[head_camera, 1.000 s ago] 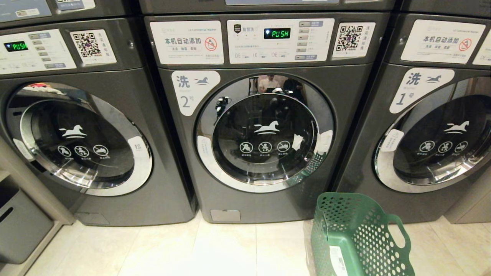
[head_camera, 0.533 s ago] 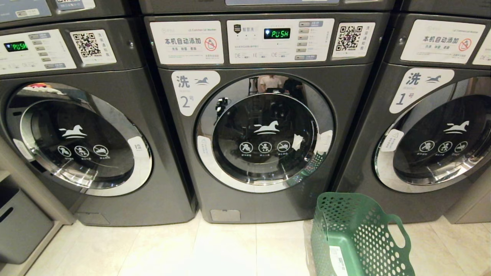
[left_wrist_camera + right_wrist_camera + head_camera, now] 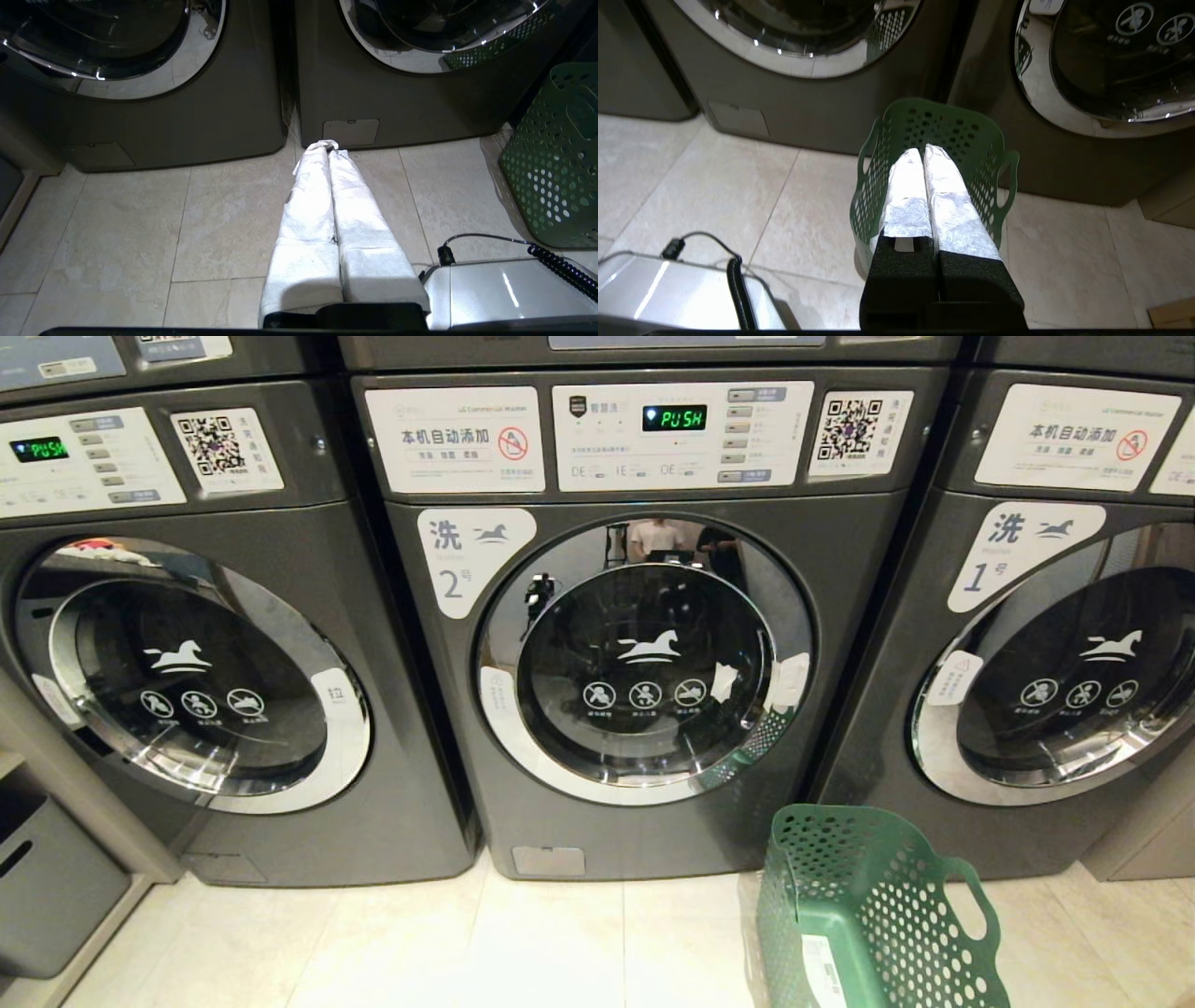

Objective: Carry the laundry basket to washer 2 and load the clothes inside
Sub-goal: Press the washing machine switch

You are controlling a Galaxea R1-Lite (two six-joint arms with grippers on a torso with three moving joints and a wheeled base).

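Green laundry basket (image 3: 868, 915) on floor just right of washer 2 (image 3: 644, 653), door closed, kept clear of swing; left hand (image 3: 329, 148) clenched, empty; right hand (image 3: 923, 151) clenched, empty, above basket.

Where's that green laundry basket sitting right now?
The green laundry basket stands on the tiled floor at the head view's lower right, in front of the gap between washer 2 and washer 1.

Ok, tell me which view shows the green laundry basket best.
The right wrist view: the whole green laundry basket shows, both handles, behind the shut right claw. The head view cuts off its bottom; the left wrist view catches one side.
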